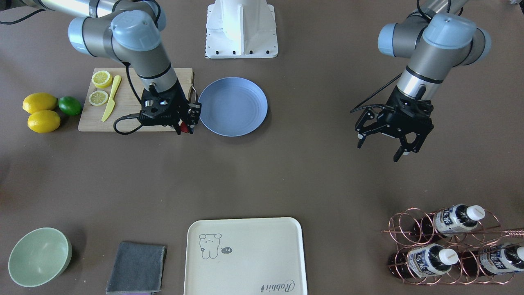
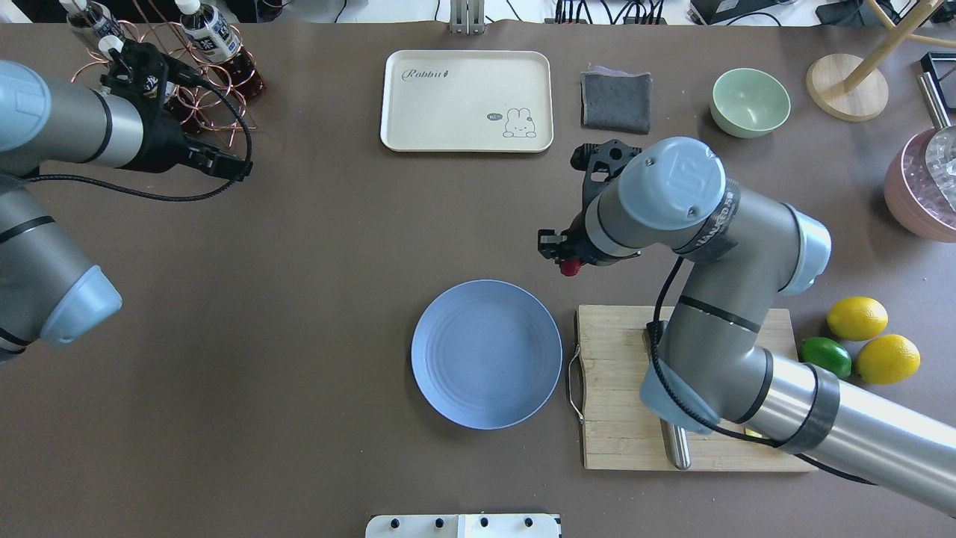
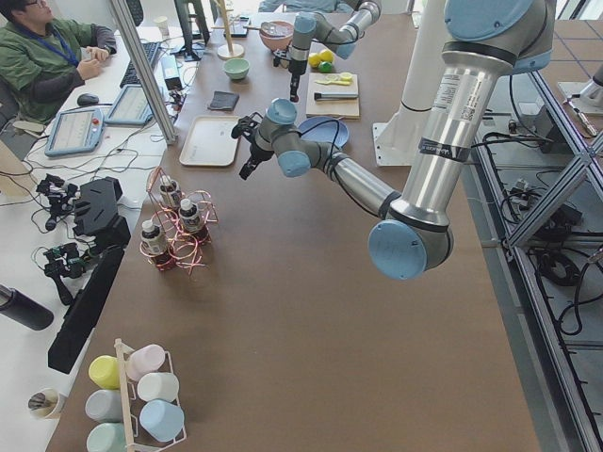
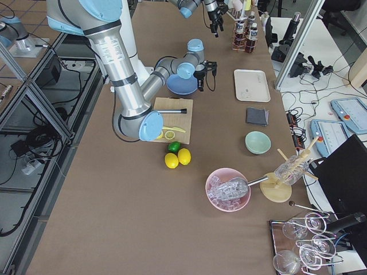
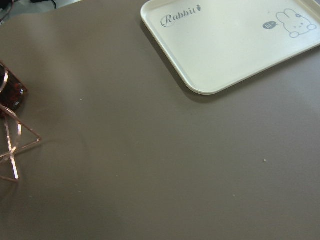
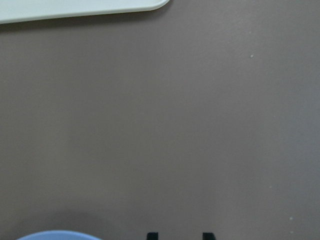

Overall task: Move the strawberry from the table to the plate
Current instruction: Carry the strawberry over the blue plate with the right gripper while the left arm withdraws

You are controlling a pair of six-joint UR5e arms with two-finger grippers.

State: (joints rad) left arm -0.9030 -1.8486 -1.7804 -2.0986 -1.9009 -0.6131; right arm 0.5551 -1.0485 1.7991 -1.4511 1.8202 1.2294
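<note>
The strawberry (image 1: 185,128), small and dark red, sits between the fingers of my right gripper (image 1: 186,126), which is shut on it. They hang just beside the rim of the blue-grey plate (image 1: 233,106), on the side toward the cutting board. From overhead the strawberry (image 2: 570,267) shows under the wrist, just past the plate (image 2: 485,355). The plate holds nothing. In the right wrist view two dark fingertips (image 6: 152,235), a sliver of the plate (image 6: 55,235) and an edge of the cream tray show. My left gripper (image 1: 378,151) hangs open and holds nothing, far off over the brown table (image 1: 286,172).
A wooden cutting board (image 1: 131,119) with lemon slices (image 1: 101,78) and a yellow knife (image 1: 111,98) lies beside the plate. Two lemons (image 1: 40,102) and a lime (image 1: 69,105) lie beyond it. Cream tray (image 1: 245,254), green bowl (image 1: 39,256), grey cloth (image 1: 137,266), copper bottle rack (image 1: 450,241).
</note>
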